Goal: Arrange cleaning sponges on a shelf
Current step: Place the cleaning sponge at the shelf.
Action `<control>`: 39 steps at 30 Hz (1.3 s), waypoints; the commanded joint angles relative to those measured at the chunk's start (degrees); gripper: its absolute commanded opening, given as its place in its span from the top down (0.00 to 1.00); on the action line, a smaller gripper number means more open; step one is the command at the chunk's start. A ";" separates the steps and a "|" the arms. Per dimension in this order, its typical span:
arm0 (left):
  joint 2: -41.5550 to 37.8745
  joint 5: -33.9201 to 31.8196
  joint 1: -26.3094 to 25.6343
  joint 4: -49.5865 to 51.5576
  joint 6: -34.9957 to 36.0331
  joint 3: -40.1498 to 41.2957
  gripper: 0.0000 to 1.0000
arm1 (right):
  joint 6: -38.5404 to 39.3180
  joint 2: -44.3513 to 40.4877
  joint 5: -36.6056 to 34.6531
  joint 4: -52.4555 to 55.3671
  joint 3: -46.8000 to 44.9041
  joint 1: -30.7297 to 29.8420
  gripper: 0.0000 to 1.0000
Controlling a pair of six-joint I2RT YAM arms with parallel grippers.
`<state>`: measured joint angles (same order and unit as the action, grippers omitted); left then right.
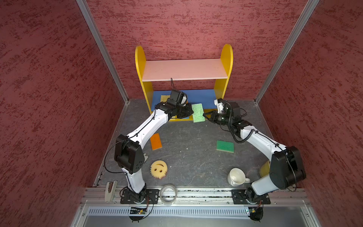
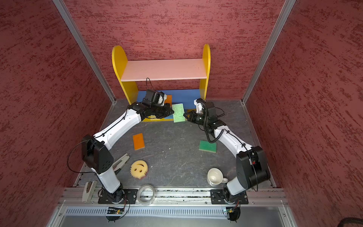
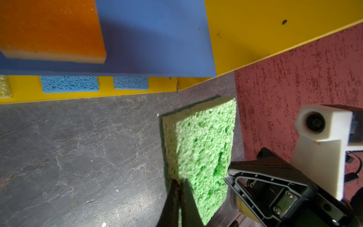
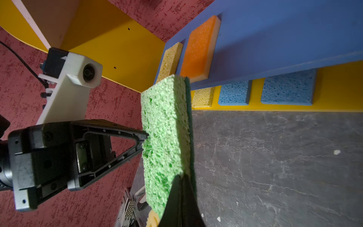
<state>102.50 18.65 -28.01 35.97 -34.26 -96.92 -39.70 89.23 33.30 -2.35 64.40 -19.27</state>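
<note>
While pinched at opposite edges, lime sponge (image 1: 198,112) is held just before shelf (image 1: 139,64), 12 o'clock of table (image 1: 188,157): left gripper (image 1: 193,112) clamped at 9 o'clock, right gripper (image 1: 204,116) clamped at 3 o'clock.

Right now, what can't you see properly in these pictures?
- Blue board, both top views: the left arm covers part, so its sponges barely show.
- Yellow thing, a top view: mostly behind the right arm; cannot tell what.
- Yellow sponge on the yellow base: cut off by the edge in the left wrist view, partly behind the green sponge in the right wrist view.
</note>
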 commanded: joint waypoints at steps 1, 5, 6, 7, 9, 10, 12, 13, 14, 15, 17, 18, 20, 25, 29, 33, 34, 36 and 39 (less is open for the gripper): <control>2.62 0.61 1.02 -3.99 -1.26 -2.32 0.88 | -0.07 2.99 -2.37 -1.39 4.16 0.11 1.00; 5.28 -0.47 1.16 -4.85 -1.33 -5.21 0.85 | 0.19 6.28 -3.94 -1.14 7.89 0.11 1.00; 5.96 -0.63 1.12 -5.29 -1.30 -5.77 0.81 | 0.22 7.27 -4.35 -0.96 8.94 0.15 1.00; 6.45 -1.13 1.19 -5.73 -1.38 -6.06 0.76 | 0.24 8.19 -4.71 -0.74 9.94 0.20 1.00; 7.16 -2.41 1.12 -6.30 -1.44 -6.43 0.60 | 0.01 9.53 -5.77 -0.73 11.36 0.24 1.00; 7.36 -3.04 1.27 -6.76 -1.34 -6.51 0.56 | -0.02 10.16 -6.55 -0.64 11.93 0.22 1.00; 7.61 -3.93 1.28 -7.74 -1.33 -6.52 0.50 | -0.31 11.29 -7.93 -0.56 12.74 0.31 1.00; 7.69 -4.25 1.29 -8.09 -1.41 -6.61 0.48 | -0.64 11.65 -8.50 -0.87 12.98 0.37 1.00; 7.76 -4.46 1.44 -8.46 -1.57 -6.61 0.47 | -0.94 12.07 -8.97 -1.19 13.03 0.38 1.00; 7.80 -4.55 1.47 -9.05 -1.64 -6.61 0.47 | -1.19 12.43 -9.55 -1.51 13.23 0.43 1.00; 7.76 -4.70 1.55 -9.77 -2.12 -6.68 0.48 | -1.68 13.27 -10.47 -1.95 13.69 0.56 1.00; 7.73 -4.83 1.59 -10.01 -2.17 -6.62 0.47 | -1.96 13.55 -11.12 -2.02 13.95 0.72 1.00; 7.15 -5.24 1.57 -10.19 -2.05 -6.20 0.47 | -2.04 14.12 -12.19 -2.13 14.54 0.83 1.00; 3.27 -6.68 1.57 -11.19 -1.46 -1.79 0.46 | -1.70 16.30 -13.83 -0.99 17.60 1.03 1.00; -1.16 -7.34 1.62 -12.73 -1.42 3.45 0.45 | -1.56 18.61 -14.99 0.78 20.55 1.00 1.00; -5.00 -7.83 1.56 -13.43 -1.21 7.50 0.44 | -2.64 20.26 -17.20 1.89 22.28 1.03 1.00; -5.63 -7.84 1.58 -13.39 -1.20 8.13 0.44 | -2.92 20.74 -17.81 2.22 22.64 1.01 1.00; -6.83 -7.84 1.47 -13.53 -1.11 9.30 0.44 | -3.09 21.76 -18.25 3.05 23.66 1.01 1.00; -7.70 -7.41 1.51 -13.00 -1.10 10.15 0.43 | -3.10 23.11 -18.74 4.49 25.06 0.99 1.00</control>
<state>95.88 11.51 -26.63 24.16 -36.16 -87.57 -41.78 111.18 17.17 0.03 87.55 -18.52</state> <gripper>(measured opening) 0.569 0.046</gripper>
